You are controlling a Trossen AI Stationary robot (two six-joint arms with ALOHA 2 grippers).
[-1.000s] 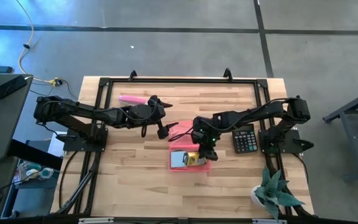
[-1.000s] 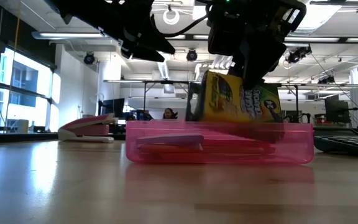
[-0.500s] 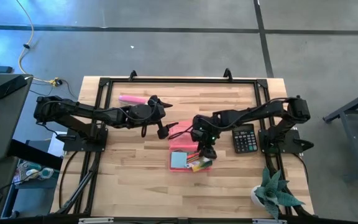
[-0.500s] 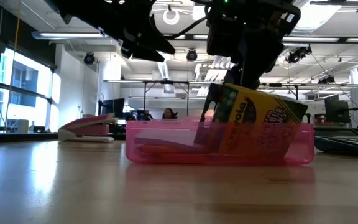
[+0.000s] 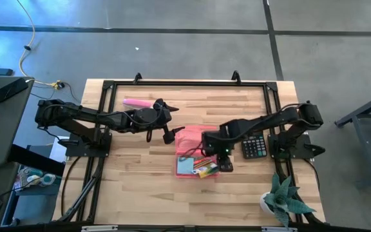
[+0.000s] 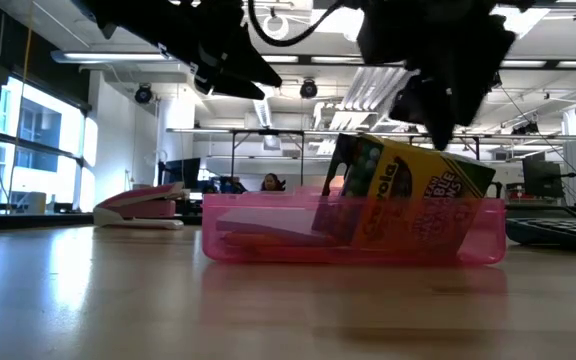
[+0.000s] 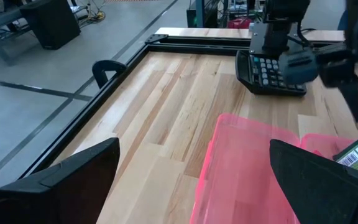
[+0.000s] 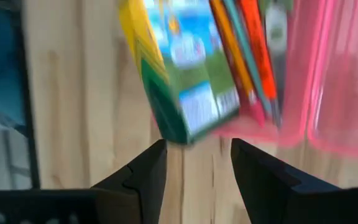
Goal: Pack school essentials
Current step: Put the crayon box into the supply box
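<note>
the left gripper hangs with its fingers spread and nothing between them, just left of the pink tray. the yellow-green box leans tilted in that tray beside a light-blue note pad. the right gripper, fingers apart and holding nothing, hovers just right of the box, with the black calculator farther right.

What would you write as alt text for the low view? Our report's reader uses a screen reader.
A yellow-green crayon box leans tilted in a clear pink tray on the wooden table, its upper end sticking out above the rim. The right tool hangs open just above the box, apart from it. A black calculator lies at the right edge.
</note>
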